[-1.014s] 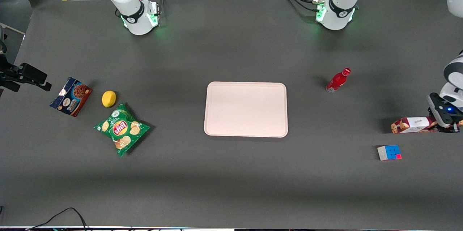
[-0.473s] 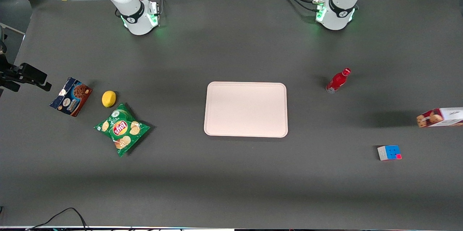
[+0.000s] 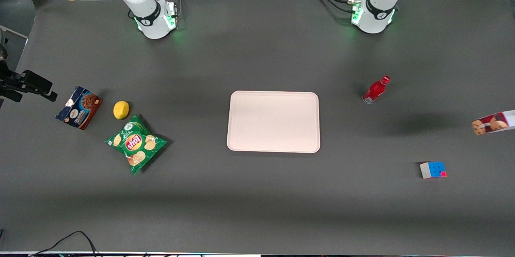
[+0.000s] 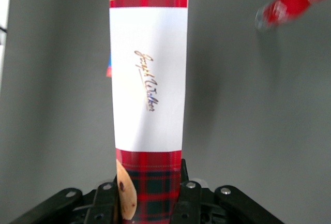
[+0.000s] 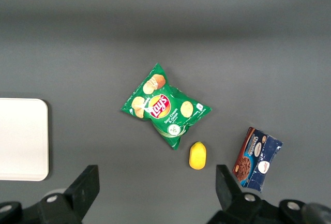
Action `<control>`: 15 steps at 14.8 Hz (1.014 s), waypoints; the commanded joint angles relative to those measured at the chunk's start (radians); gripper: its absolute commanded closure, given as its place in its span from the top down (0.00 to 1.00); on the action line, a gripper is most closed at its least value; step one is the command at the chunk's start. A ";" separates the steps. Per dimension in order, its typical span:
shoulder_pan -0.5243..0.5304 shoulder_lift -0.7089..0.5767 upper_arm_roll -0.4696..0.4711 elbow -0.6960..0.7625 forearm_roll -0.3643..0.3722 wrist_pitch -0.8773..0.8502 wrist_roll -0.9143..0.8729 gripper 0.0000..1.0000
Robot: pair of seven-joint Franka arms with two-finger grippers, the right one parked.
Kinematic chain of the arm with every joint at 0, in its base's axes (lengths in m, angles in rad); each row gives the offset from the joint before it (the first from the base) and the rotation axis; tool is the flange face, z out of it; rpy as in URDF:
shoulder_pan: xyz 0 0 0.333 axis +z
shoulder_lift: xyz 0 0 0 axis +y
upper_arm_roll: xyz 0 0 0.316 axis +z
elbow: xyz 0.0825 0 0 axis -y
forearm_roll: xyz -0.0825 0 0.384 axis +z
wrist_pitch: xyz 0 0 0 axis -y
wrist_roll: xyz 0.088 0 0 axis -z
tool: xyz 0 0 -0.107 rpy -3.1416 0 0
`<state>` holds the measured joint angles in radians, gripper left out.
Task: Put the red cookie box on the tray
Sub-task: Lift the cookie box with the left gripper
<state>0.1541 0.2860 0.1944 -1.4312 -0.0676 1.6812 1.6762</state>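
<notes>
The red cookie box (image 3: pixel 493 123), red tartan with a white label band, shows only its cookie-picture end at the front view's edge, at the working arm's end of the table, lifted above its shadow. In the left wrist view my left gripper (image 4: pixel 148 185) is shut on the box's (image 4: pixel 148 79) tartan end, a black finger (image 4: pixel 189 195) on each long side. The gripper itself is outside the front view. The pale pink tray (image 3: pixel 273 122) lies flat at the table's middle, with nothing on it, well apart from the box.
A small red bottle (image 3: pixel 376 89) stands between tray and box, farther from the front camera. A colour cube (image 3: pixel 433 169) lies nearer the camera. A chips bag (image 3: pixel 136 143), lemon (image 3: pixel 121 109) and blue cookie box (image 3: pixel 79 107) lie toward the parked arm's end.
The red cookie box has risen off the table in my gripper and shifted toward the view's edge. The gripper has left the front view. Nothing else moved.
</notes>
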 commanded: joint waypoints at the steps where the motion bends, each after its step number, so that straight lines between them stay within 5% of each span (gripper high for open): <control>1: -0.007 -0.030 -0.134 0.023 0.018 -0.096 -0.345 0.18; 9: -0.018 -0.045 -0.395 0.012 0.018 -0.150 -1.043 0.20; 15: -0.037 -0.037 -0.665 -0.011 0.091 -0.088 -1.628 0.18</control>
<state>0.1215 0.2618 -0.3858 -1.4174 -0.0046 1.5527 0.2822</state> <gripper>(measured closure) 0.621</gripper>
